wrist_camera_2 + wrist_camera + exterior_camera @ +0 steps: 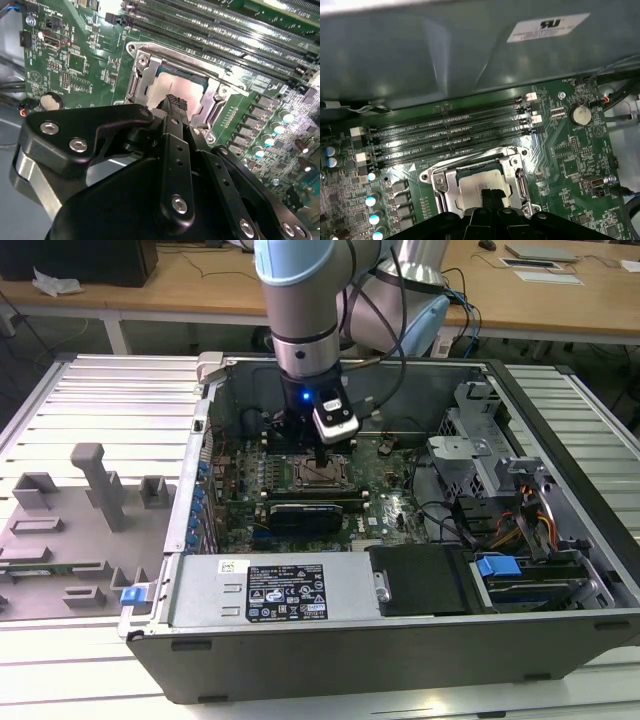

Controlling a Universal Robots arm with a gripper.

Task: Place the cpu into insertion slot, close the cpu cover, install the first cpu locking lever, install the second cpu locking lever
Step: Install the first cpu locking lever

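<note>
Tool (172,102) over cpu (479,181) | green motherboard (560,150) | wooden desks (200,285)

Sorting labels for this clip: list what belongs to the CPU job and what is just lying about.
Job:
- cpu, seated
- insertion slot
- cpu cover, down
- gripper, fingers together over the cpu

Lying about:
- memory slots
- coin battery
- grey fixture blocks

I have the gripper (322,462) down inside the open computer case (560,630), directly over the insertion slot (322,475) on the motherboard (390,502); in both wrist views the cpu (479,181) sits in that slot with the cpu cover (442,186) framing it; the memory slots (450,134) run just beside the socket; a fixture tray (70,530) lies on the table at the exterior view's left
</note>
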